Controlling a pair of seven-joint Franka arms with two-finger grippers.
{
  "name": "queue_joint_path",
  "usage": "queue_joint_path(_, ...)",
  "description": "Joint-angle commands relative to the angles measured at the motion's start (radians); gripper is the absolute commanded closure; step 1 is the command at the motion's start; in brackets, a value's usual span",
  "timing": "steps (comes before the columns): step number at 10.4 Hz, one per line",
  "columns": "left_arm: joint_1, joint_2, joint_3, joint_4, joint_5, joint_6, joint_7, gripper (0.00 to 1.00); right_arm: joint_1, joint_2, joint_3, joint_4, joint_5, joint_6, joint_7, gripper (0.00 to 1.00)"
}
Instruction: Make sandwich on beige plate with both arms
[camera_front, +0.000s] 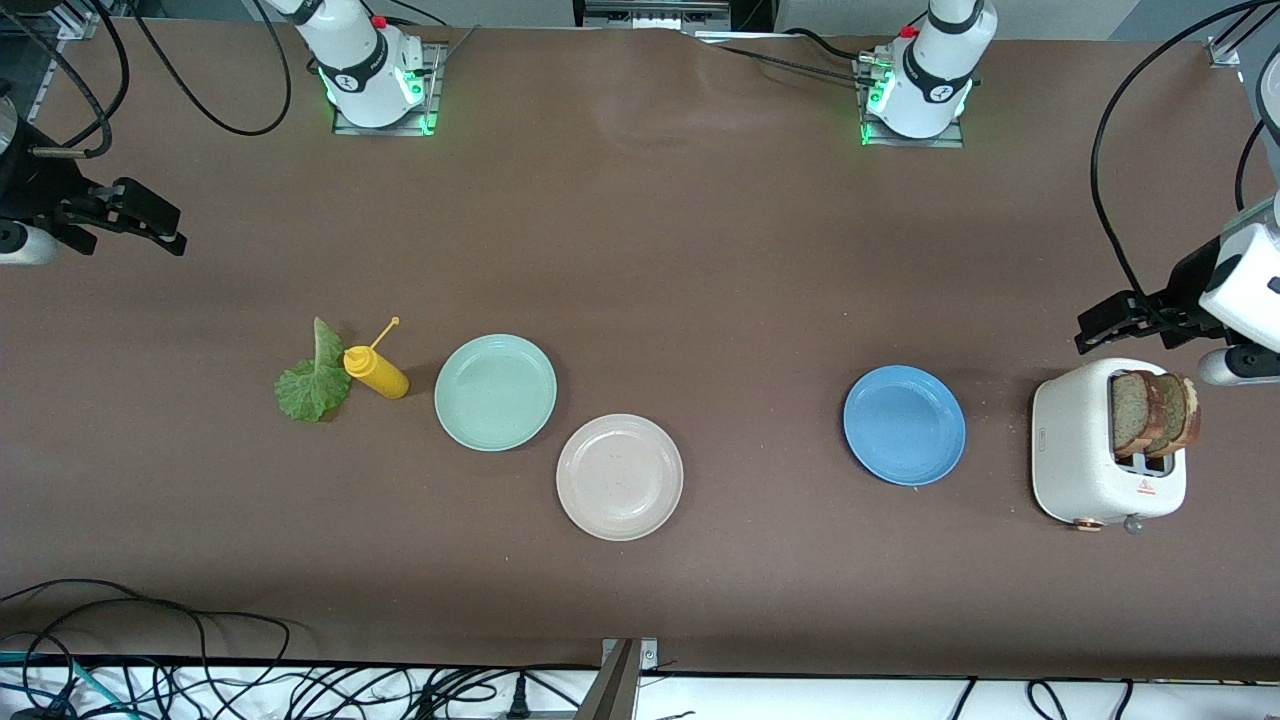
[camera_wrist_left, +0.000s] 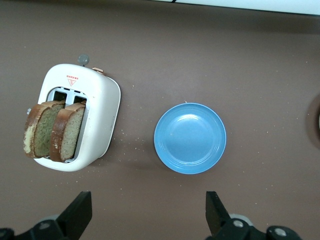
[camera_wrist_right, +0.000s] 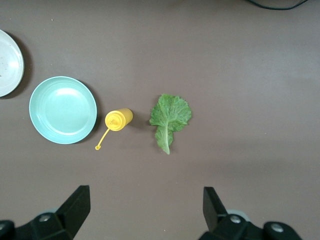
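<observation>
The beige plate lies bare near the table's middle, and its rim also shows in the right wrist view. Two tan bread slices stand up out of the white toaster at the left arm's end. A green lettuce leaf lies flat toward the right arm's end. My left gripper hangs open and holds nothing, over the table beside the toaster. Over the table's edge at its own end, my right gripper is open with nothing in it.
A yellow squeeze bottle lies between the lettuce and a mint green plate, which is close to the beige plate. A blue plate sits between the beige plate and the toaster. Cables hang at the table's near edge.
</observation>
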Motion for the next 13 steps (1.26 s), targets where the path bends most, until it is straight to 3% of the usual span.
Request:
queue_joint_path(1, 0.007, -0.001, 0.000, 0.002, -0.028, -0.011, 0.027, 0.00, 0.010, -0.003, -0.002, 0.017, -0.013, -0.023, 0.020, 0.00)
queue_joint_path(13, 0.004, -0.001, 0.000, -0.012, -0.027, -0.014, 0.027, 0.00, 0.008, -0.006, -0.005, 0.023, -0.013, -0.055, 0.027, 0.00)
